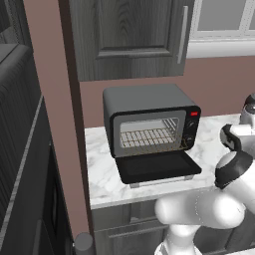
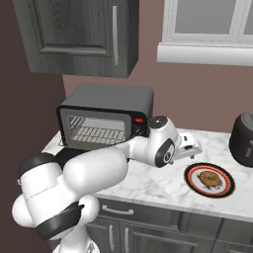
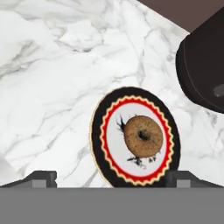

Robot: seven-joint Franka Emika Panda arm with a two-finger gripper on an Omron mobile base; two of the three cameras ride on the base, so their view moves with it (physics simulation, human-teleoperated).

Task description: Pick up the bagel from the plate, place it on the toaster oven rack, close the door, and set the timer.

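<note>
Hanging above the marble worktop (image 3: 52, 70), the pincer (image 3: 111, 177) is spread wide and grasps nothing; its two dark tips stand at either side of the plate (image 3: 98, 131) in the hand view, with the bagel (image 3: 143, 136) ahead of them and a little to one side of their midline. The bagel lies flat on the plate's white centre, hole up, so it has no long axis to favour. In the right base view the pincer (image 2: 190, 148) sits up and to the left of the plate (image 2: 225, 190), apart from it, and the bagel (image 2: 209, 179) lies below and rightward. My judgement: the coming move is a short descent with a slight sideways correction. The oven door (image 1: 157, 167) lies open, the rack (image 1: 147, 137) bare.
</note>
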